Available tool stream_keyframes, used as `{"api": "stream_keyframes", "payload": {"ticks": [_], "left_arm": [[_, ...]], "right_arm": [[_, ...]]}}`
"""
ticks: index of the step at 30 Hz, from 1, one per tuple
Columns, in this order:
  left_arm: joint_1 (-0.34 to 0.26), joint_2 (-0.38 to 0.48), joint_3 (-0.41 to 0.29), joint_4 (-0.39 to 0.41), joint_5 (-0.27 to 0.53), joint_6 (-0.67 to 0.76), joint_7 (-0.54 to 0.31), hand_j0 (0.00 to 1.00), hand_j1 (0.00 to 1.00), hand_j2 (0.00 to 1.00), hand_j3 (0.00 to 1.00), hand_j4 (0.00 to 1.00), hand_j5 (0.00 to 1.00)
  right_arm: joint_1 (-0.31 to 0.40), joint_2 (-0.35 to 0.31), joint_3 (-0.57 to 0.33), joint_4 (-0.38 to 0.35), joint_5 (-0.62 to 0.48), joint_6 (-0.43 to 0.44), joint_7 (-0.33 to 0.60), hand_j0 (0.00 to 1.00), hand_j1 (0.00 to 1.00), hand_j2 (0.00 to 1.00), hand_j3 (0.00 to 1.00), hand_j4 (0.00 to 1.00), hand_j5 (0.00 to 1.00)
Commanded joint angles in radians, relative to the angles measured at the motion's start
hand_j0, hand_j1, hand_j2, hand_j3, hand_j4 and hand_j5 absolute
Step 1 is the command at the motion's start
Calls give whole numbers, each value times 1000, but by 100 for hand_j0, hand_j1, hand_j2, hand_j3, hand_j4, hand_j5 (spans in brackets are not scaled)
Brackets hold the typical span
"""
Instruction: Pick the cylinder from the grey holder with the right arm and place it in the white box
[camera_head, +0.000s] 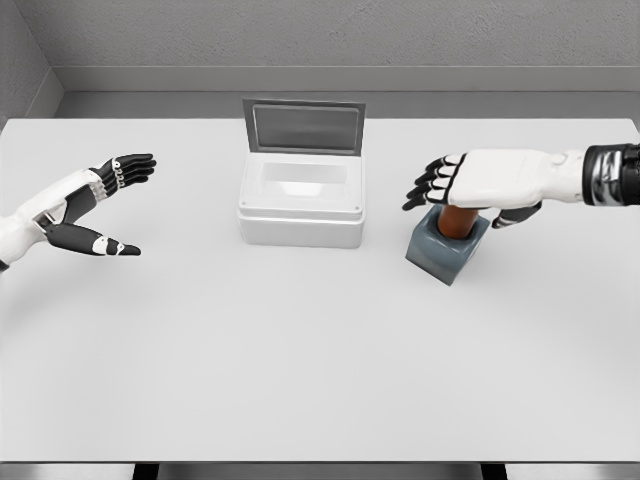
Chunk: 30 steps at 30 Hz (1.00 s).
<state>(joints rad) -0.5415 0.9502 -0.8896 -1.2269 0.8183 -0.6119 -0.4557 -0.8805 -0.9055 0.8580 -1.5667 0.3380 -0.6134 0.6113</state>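
An orange-brown cylinder (457, 221) stands upright in the grey holder (446, 251) on the right half of the table. My right hand (452, 185) hovers right over the cylinder's top, palm down, fingers stretched out to the left and holding nothing; it hides the cylinder's upper end. The white box (300, 200) sits left of the holder at the table's middle back, its lid (303, 125) raised upright behind it, its inside showing white. My left hand (110, 205) rests open above the table's left side, far from everything.
The white table (300, 360) spans the view, with a grey wall behind its far edge. A gap of bare table lies between the box and the holder.
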Motion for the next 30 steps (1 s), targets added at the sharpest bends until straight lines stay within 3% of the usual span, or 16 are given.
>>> {"api": "stream_keyframes", "payload": {"ticks": [1, 8, 11, 13, 14, 15, 16, 18, 22, 30], "left_arm": [[0, 1, 1, 0, 7, 1, 0, 100, 100, 100, 100, 100, 100], [0, 1, 1, 0, 7, 1, 0, 100, 100, 100, 100, 100, 100], [0, 1, 0, 0, 7, 1, 0, 100, 100, 100, 100, 100, 100], [0, 1, 0, 0, 7, 1, 0, 100, 100, 100, 100, 100, 100], [0, 1, 0, 1, 7, 1, 0, 100, 100, 100, 100, 100, 100], [0, 1, 0, 0, 7, 1, 0, 100, 100, 100, 100, 100, 100], [0, 1, 0, 0, 7, 1, 0, 100, 100, 100, 100, 100, 100], [0, 1, 0, 0, 7, 1, 0, 100, 100, 100, 100, 100, 100], [-2, 1, 0, 0, 7, 1, 0, 100, 100, 100, 100, 100, 100], [0, -10, -2, -5, 4, 1, 0, 100, 100, 100, 100, 100, 100]], "right_arm": [[0, 10, 6, 13, -2, 3, 0, 100, 100, 100, 100, 100, 100], [-2, 14, 6, 13, 10, 3, 0, 100, 100, 100, 100, 100, 100], [-2, 16, 4, 13, 10, 3, 0, 82, 82, 82, 82, 82, 82], [-2, 16, 4, 13, 10, 3, 0, 56, 56, 56, 56, 56, 56], [-2, 16, 4, 13, 10, 3, 0, 53, 53, 53, 53, 53, 53], [0, 16, 4, 13, 10, 3, 0, 41, 41, 41, 41, 41, 41], [0, 16, 4, 11, 10, 3, 0, 38, 38, 38, 38, 38, 38], [0, 16, 4, 11, 10, 3, 0, 21, 21, 21, 21, 21, 21], [-5, 16, 3, 10, 10, 3, 0, 14, 14, 14, 14, 14, 14], [-78, 45, -7, 8, 1, 3, 0, 14, 14, 14, 14, 14, 14]]}}
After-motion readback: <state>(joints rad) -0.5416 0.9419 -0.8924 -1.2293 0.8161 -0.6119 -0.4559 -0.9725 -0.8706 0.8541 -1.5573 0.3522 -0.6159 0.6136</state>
